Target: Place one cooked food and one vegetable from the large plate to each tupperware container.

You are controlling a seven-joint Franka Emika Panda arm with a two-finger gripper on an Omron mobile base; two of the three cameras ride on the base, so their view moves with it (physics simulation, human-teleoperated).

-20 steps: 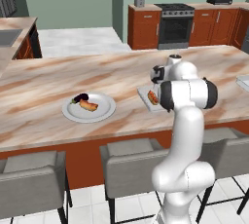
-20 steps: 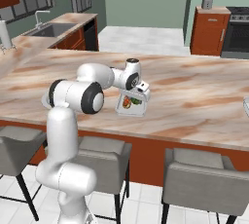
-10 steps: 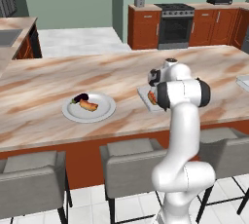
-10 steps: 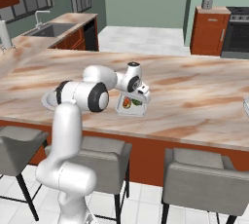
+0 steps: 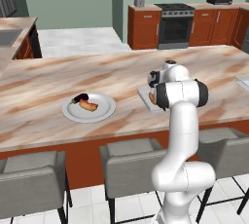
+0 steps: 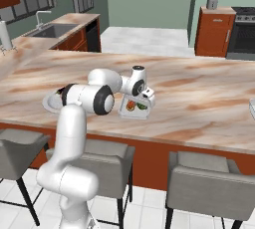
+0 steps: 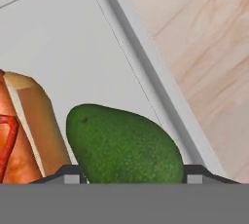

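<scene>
My gripper (image 7: 133,173) is low inside a tupperware container (image 7: 63,43), with a fingertip touching each side of a green avocado (image 7: 124,147); it is shut on that avocado. A hot dog in a bun (image 7: 29,130) lies in the same tray, right beside the avocado. From the right base view, the gripper (image 6: 142,101) reaches down into this container (image 6: 133,115). The large plate (image 5: 104,112) lies to the left on the counter and holds a hot dog (image 5: 88,105) and a dark eggplant (image 5: 80,98). The arm hides part of the container (image 5: 145,94). A second tupperware container (image 5: 243,82) lies at the far right.
The marble counter (image 5: 44,84) stretches wide around the plate and trays. Grey stools (image 5: 131,167) stand along its near side. The arm's elbow (image 6: 92,98) hangs over the plate's edge (image 6: 49,102) in the right base view. A stove (image 5: 175,23) and cabinets line the back wall.
The hand has come down a little into the container with the avocado. The plate and the trays have stayed where they were.
</scene>
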